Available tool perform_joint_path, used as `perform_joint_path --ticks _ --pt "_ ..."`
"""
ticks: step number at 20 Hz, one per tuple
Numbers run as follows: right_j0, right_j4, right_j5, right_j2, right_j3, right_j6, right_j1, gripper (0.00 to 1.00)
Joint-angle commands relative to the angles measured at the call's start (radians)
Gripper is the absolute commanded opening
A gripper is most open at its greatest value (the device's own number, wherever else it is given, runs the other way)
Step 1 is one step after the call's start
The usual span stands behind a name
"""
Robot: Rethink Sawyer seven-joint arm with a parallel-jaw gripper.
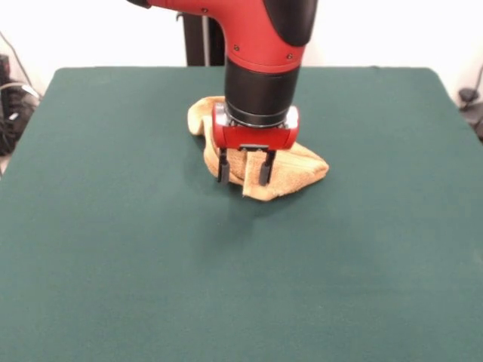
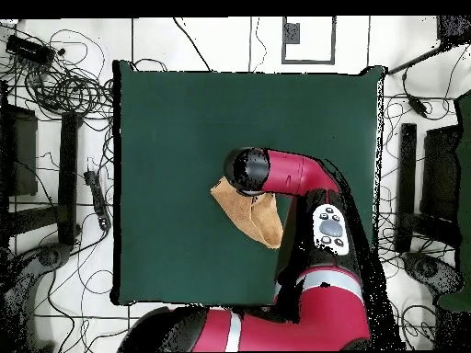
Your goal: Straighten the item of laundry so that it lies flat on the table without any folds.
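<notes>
The item of laundry, a golden yellow-orange towel [image 1: 294, 172], lies crumpled in a bunched heap on the dark green table [image 1: 151, 264], a little behind the table's middle in the front view. In the overhead view the towel [image 2: 250, 210] shows as a folded wedge partly under the arm. My gripper [image 1: 244, 169] hangs over the towel's front left part. Its two black fingers [image 1: 223, 167] are spread apart and hold nothing, with their tips just above or at the cloth. The arm's wrist hides the towel's middle.
The red and black arm [image 2: 304, 175] reaches in over the table from the robot's side. Cables and stands [image 2: 64, 92] lie on the floor around the table. Green felt surrounds the towel on every side.
</notes>
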Motion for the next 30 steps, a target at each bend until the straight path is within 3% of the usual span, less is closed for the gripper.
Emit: perform_joint_path --ticks 1,12,30 --pt "0.039 0.007 -0.048 0.052 0.104 0.180 0.041 1.00" --pt "0.041 0.010 -0.055 0.054 0.111 0.188 0.044 1.00" --pt "0.040 0.009 -0.176 0.055 0.096 0.202 0.137 1.00"
